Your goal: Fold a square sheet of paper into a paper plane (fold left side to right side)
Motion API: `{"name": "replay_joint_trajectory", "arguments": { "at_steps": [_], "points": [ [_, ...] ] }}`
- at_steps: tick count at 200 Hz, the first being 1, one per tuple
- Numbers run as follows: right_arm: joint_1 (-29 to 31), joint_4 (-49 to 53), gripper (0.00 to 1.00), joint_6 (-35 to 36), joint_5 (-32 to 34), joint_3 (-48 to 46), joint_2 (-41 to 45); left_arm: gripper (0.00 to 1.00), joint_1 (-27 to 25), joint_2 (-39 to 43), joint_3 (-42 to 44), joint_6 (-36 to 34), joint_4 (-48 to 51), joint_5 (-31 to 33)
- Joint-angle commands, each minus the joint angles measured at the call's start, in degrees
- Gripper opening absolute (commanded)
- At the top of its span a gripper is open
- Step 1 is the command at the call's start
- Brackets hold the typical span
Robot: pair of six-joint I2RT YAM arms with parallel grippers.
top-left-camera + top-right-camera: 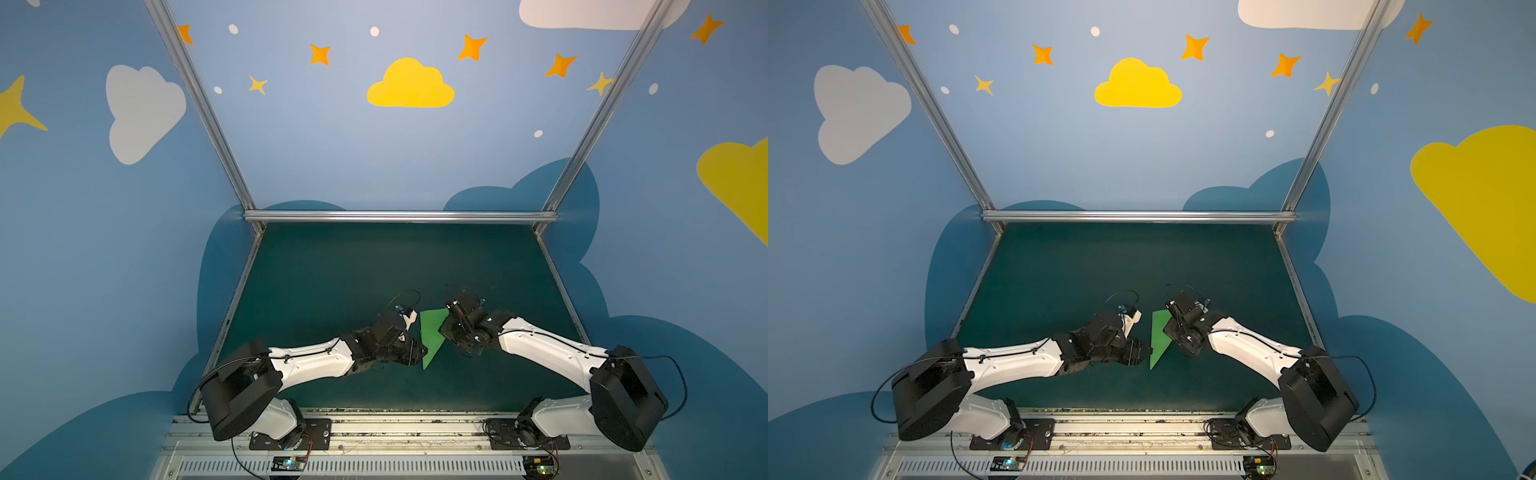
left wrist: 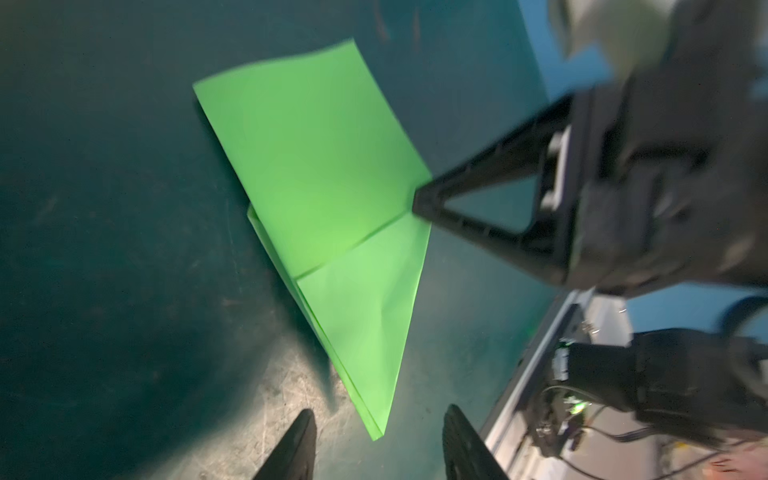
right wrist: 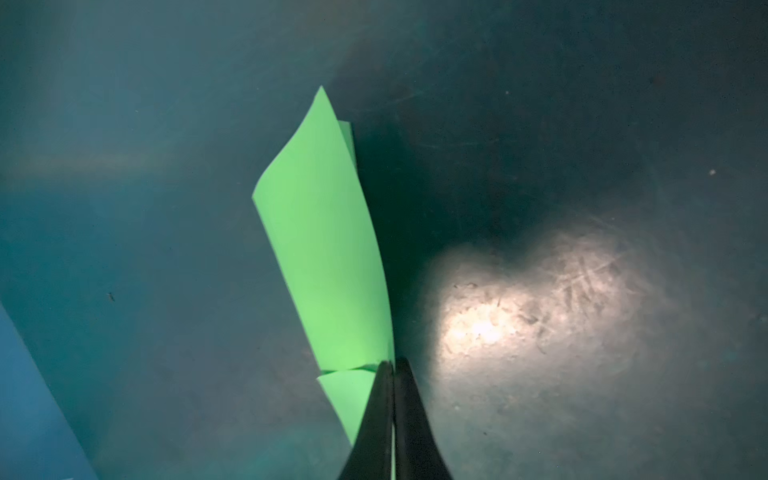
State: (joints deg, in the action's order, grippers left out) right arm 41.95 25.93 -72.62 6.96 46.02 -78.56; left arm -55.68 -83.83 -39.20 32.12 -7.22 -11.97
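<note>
Over the mat (image 1: 332,270), the paper plane (image 1: 432,332) runs far-to-near — tip nearest.

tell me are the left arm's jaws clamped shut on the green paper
No, in the left wrist view the jaws stand apart, and the folded green paper has its pointed tip unpinched in the gap.

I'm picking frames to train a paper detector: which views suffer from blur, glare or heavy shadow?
Left wrist view: the right gripper is motion-blurred, the paper plane is mostly sharp, and glare whitens the mat. Right wrist view: sharp, with a glare patch on the mat and deep shadow beside the plane. Both top views: dark mat, no glare.
</note>
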Motion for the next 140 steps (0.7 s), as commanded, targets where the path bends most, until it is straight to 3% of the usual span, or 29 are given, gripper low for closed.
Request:
{"name": "replay_joint_trajectory", "arguments": {
  "at_steps": [1, 51, 140],
  "points": [
    [0.7, 3.0, 0.00, -1.7, 2.1, 1.8, -1.1, 0.53, -2.4, -1.4, -1.2, -3.4, 1.5, 7.9],
    [1.1, 2.5, 0.00, -1.5, 1.1, 3.3, -1.9, 0.55, -7.7, -3.2, -1.9, -4.5, -1.3, 15.4],
    [1.1, 2.1, 0.00, -1.9, 0.1, 3.4, -1.7, 0.50, -10.7, -7.1, -3.1, -7.0, -5.3, 23.6]
  ]
}}
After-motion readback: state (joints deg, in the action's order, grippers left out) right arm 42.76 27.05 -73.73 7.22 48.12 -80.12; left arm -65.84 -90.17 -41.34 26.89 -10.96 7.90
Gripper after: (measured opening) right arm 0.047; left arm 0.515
